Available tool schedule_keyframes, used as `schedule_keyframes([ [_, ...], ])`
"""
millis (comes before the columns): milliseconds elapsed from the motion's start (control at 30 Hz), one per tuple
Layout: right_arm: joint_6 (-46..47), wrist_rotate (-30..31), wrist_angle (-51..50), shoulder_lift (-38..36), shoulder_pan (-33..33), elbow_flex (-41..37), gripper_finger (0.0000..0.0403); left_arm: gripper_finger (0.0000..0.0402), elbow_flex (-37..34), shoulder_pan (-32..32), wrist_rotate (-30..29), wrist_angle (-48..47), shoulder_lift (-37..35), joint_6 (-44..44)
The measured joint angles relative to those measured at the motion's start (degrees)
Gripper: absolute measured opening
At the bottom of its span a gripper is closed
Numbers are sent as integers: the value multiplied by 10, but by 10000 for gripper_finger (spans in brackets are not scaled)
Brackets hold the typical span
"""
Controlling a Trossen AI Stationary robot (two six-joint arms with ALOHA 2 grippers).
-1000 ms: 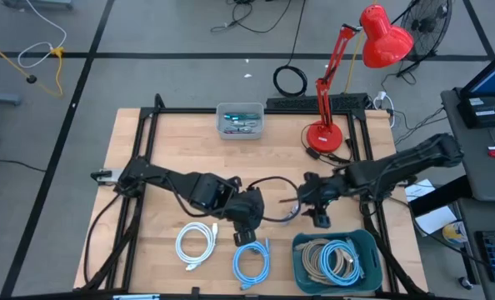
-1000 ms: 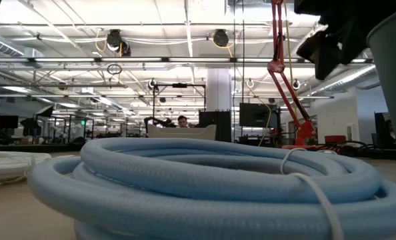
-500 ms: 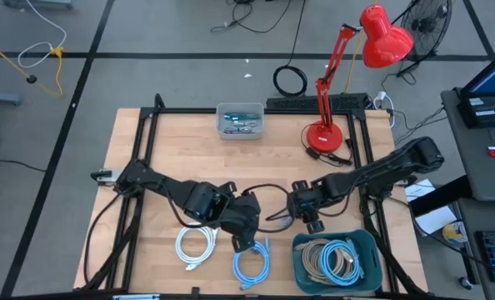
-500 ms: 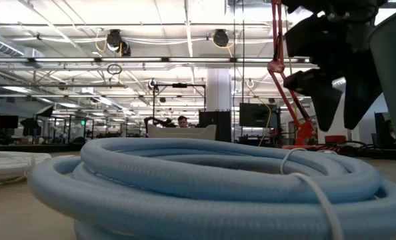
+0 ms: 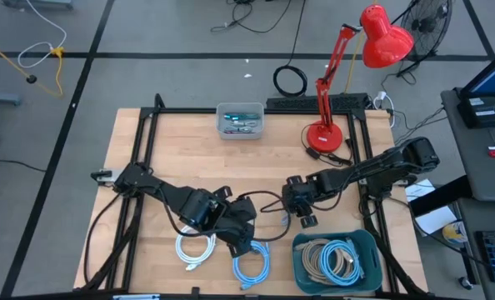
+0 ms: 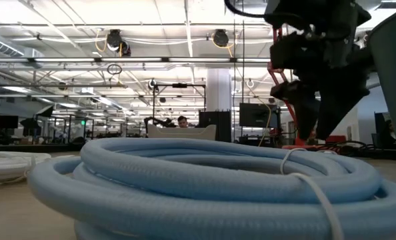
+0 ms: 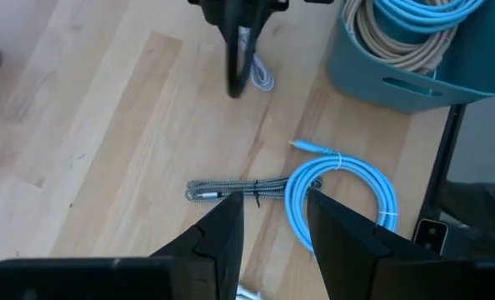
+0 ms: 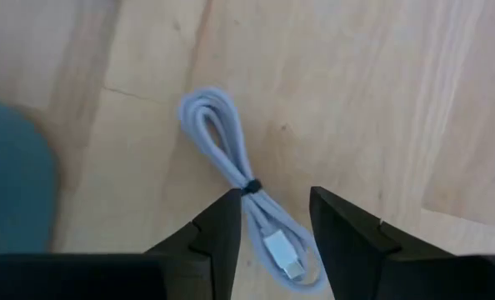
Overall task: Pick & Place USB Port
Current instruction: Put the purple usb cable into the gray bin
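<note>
Wooden table: right arm now over the loose grey cable.
Right gripper, jaws apart and narrower than a second ago, has swung in above the small grey USB cable, ready to pinch it; left gripper, apart, hovers over a braided cable. Count: four loose cables, one teal bin, one tray.

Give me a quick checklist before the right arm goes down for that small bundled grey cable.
1. Right gripper over the grey cable: ok.
2. Its fingers apart, cable showing between them: ok.
3. Cable tied in a bundle, lying flat on the table: ok.
4. Bin has room for it: cannot tell.
5. Left gripper off to the side, over the braided cable: ok.
</note>
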Motion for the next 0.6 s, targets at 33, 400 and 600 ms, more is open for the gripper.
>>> schedule_keyframes([
  [33,1,0,1,0,-2,-5,134,136,0,-1,-2,-2,0,-2],
  [400,40,-18,21,-1,6,-73,134,136,0,-4,-6,-5,0,-5],
  [600,65,-14,42,-1,8,-78,127,136,0,-2,-15,-5,0,0],
])
